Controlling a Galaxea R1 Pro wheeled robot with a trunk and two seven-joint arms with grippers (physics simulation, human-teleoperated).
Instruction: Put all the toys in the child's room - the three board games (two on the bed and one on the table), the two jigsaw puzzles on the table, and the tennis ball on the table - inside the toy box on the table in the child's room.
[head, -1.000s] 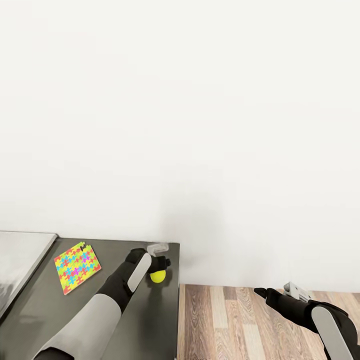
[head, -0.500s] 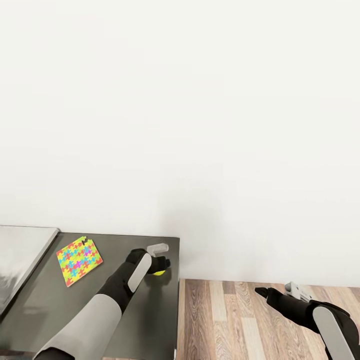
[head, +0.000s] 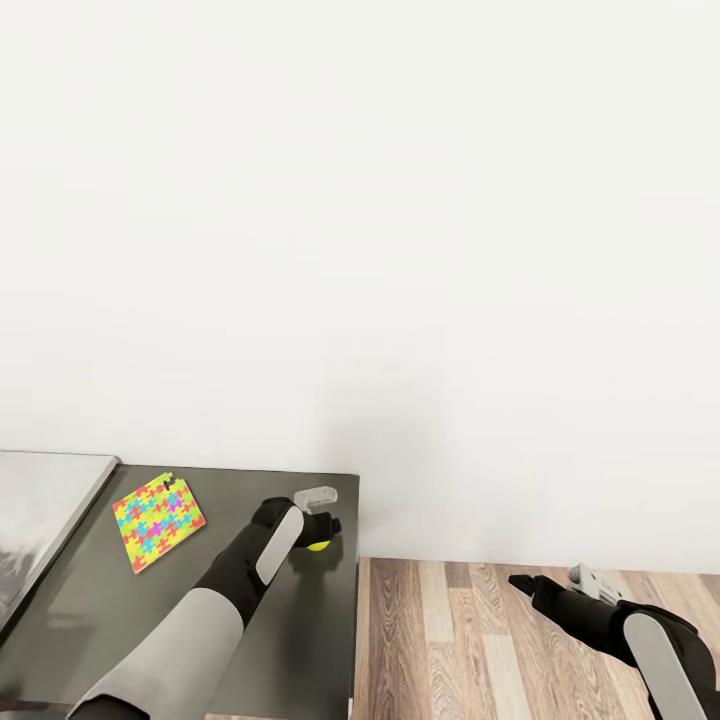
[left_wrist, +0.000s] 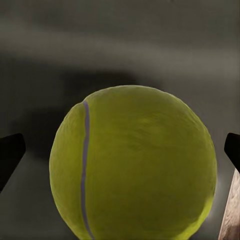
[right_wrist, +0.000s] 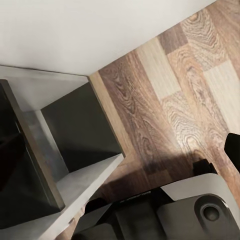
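The yellow-green tennis ball (head: 318, 545) rests near the right end of a dark grey top (head: 150, 610), close to the wall. My left gripper (head: 322, 533) is lowered over the ball and is open. In the left wrist view the tennis ball (left_wrist: 135, 165) sits between the black fingertips (left_wrist: 10, 152), with a gap on both sides. One jigsaw puzzle (head: 158, 522), a bright multicoloured square, lies flat to the left of the arm. My right gripper (head: 522, 581) hovers open over the wooden floor, holding nothing.
A pale grey flat slab (head: 40, 505) lies at the left edge beside the dark top. The white wall rises right behind. Wooden floor (head: 450, 640) lies to the right of the top's edge. The right wrist view shows a grey open shelf unit (right_wrist: 60, 150).
The left gripper has come down over the tennis ball, which now shows mostly hidden under it. The head view has shifted slightly. The right arm has stayed where it was.
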